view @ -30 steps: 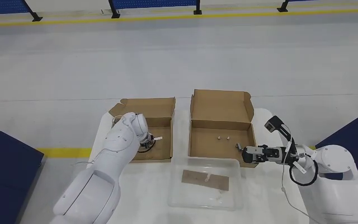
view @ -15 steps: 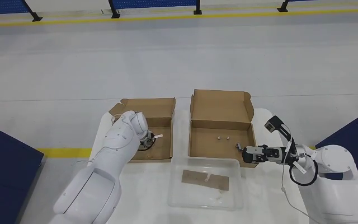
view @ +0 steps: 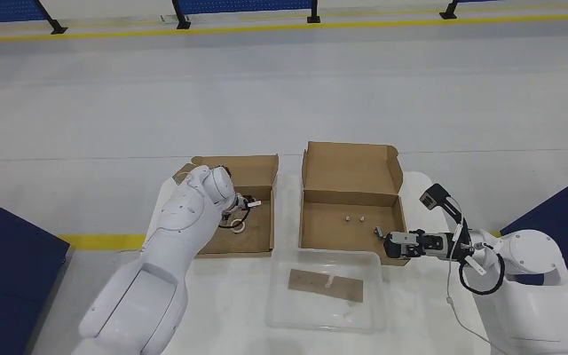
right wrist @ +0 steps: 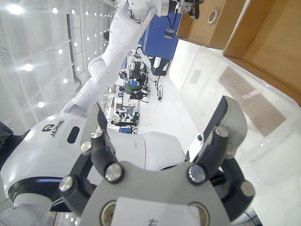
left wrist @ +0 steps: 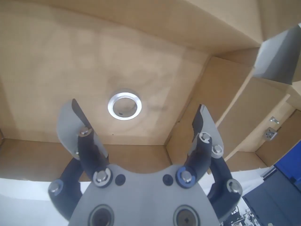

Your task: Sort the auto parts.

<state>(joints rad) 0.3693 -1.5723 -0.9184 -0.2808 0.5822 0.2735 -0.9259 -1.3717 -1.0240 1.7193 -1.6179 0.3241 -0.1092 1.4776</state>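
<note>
On the left box [view: 257, 169] floor: one metal ring [left wrist: 124, 107], lying flat.
My left gripper [left wrist: 137, 105] hangs above it, jaws spread and empty; my right gripper [right wrist: 162, 104], also spread, sits by the one clear tray [view: 373, 266]. Placement looks done; next, draw the left arm back. Two boxes; two small parts [view: 346, 216] in the right box [view: 351, 169].

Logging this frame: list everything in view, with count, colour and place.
Table: one, white, under everything.
Left cardboard box: one, brown, open, on the robot's left.
Metal ring: one, silver, flat on the left box's floor.
Right cardboard box: one, brown, open, beside the left one.
Small metal parts: two, silver, on the right box's floor near its back wall.
Clear tray: one, transparent, in front of the boxes.
Brown sheet: one, lying in the tray.
Pale scrap: one, on the sheet.
Left gripper: open, above the ring.
Right gripper: open, beside the right box.
</note>
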